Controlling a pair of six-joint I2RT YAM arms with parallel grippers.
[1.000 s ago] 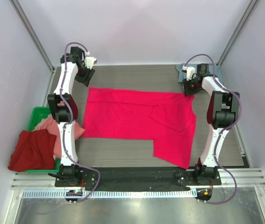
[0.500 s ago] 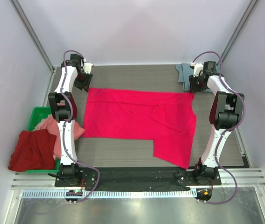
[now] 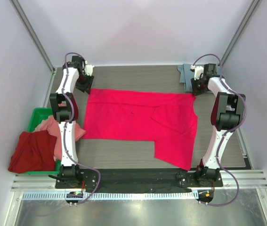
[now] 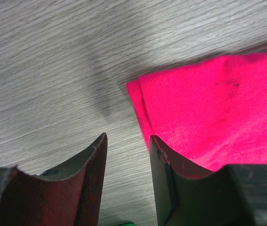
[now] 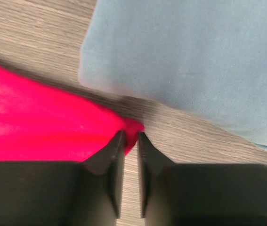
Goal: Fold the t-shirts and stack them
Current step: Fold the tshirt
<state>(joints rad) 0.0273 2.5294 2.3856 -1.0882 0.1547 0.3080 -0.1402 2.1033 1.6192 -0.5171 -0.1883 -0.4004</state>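
The crimson-pink t-shirt [image 3: 138, 117] is spread flat mid-table [image 3: 124, 75], its long axis running left to right. Its far left corner lies just ahead and to the right of the left gripper [image 4: 127, 137], whose jaws are held spread over bare wood. The far right corner sits at the tips of the right gripper [image 5: 129, 134], whose jaws are drawn nearly together; a firm pinch cannot be told. The blue-grey t-shirt [image 5: 194, 56] lies just beyond.

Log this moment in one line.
left end effector open at crimson t-shirt far-left corner | right end effector narrow at far-right corner, grip unclear
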